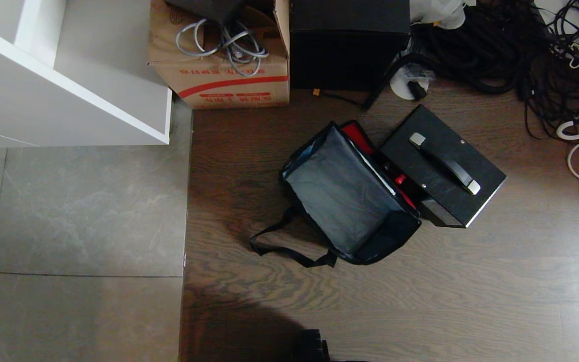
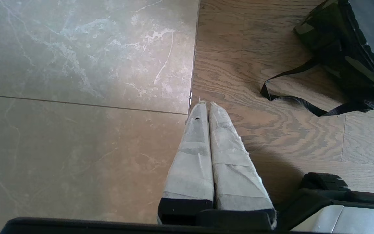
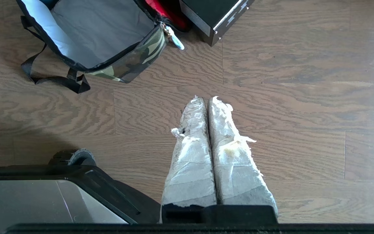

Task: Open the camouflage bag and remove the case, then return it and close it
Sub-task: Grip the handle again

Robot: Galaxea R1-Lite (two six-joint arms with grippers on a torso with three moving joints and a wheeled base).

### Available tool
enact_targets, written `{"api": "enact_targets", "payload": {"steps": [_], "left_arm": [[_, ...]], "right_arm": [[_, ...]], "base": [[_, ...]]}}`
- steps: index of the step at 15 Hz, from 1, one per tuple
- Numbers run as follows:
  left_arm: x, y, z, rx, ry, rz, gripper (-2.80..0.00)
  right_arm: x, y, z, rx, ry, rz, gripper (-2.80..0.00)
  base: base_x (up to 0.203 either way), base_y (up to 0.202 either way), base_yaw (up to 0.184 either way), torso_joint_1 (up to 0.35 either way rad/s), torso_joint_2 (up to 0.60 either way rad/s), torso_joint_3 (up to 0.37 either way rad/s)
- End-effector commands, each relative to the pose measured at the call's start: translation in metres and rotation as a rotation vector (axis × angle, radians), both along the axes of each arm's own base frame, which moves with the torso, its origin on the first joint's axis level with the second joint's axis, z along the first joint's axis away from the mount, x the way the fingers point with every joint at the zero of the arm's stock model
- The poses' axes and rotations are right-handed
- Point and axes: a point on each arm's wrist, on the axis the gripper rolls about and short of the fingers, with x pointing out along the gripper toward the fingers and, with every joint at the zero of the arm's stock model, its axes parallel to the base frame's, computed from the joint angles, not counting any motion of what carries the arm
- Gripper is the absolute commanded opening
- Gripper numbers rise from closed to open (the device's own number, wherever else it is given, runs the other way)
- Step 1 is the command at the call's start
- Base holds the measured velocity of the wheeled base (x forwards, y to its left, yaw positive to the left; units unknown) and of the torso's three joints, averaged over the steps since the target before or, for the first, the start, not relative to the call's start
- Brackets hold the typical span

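Observation:
The camouflage bag [image 1: 345,201] lies open on the wood floor, its grey inside facing up and red lining [image 1: 357,136] showing along its far side. Its black strap [image 1: 289,249] trails toward the tiles. The case [image 1: 443,166], flat and black with a silver-mounted handle, rests outside the bag against that red side. My left gripper [image 2: 208,104] is shut and empty, high over the seam between tile and wood, short of the bag [image 2: 342,48]. My right gripper [image 3: 206,99] is shut and empty over bare wood, short of the bag [image 3: 102,32] and its white zipper pull [image 3: 175,40].
A cardboard box [image 1: 224,60] with grey cables and a taller black box [image 1: 350,45] stand behind the bag. Black cables [image 1: 510,45] pile at the back right. A white cabinet [image 1: 63,75] stands over the tiles on the left. My base's wheel [image 3: 73,157] is beside the right gripper.

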Motion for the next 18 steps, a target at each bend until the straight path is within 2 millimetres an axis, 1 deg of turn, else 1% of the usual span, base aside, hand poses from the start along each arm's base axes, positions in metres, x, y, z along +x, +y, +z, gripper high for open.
{"api": "enact_targets", "payload": {"steps": [1, 16, 18], "left_arm": [[0.0006, 0.0000, -0.0021, -0.001, 0.007, 0.001, -2.80], [0.0007, 0.0000, -0.0025, 0.002, 0.008, 0.001, -2.80], [0.0007, 0.0000, -0.0025, 0.002, 0.008, -0.001, -2.80]], "right_arm": [[0.0001, 0.0000, 0.0001, -0.001, 0.001, 0.001, -2.80], [0.0001, 0.0000, 0.0001, 0.001, 0.001, 0.001, -2.80], [0.0001, 0.0000, 0.0001, 0.001, 0.001, 0.001, -2.80]], "base": [[0.000, 0.000, 0.000, 0.000, 0.00, 0.000], [0.000, 0.000, 0.000, 0.000, 0.00, 0.000], [0.000, 0.000, 0.000, 0.003, 0.00, 0.112]]}}
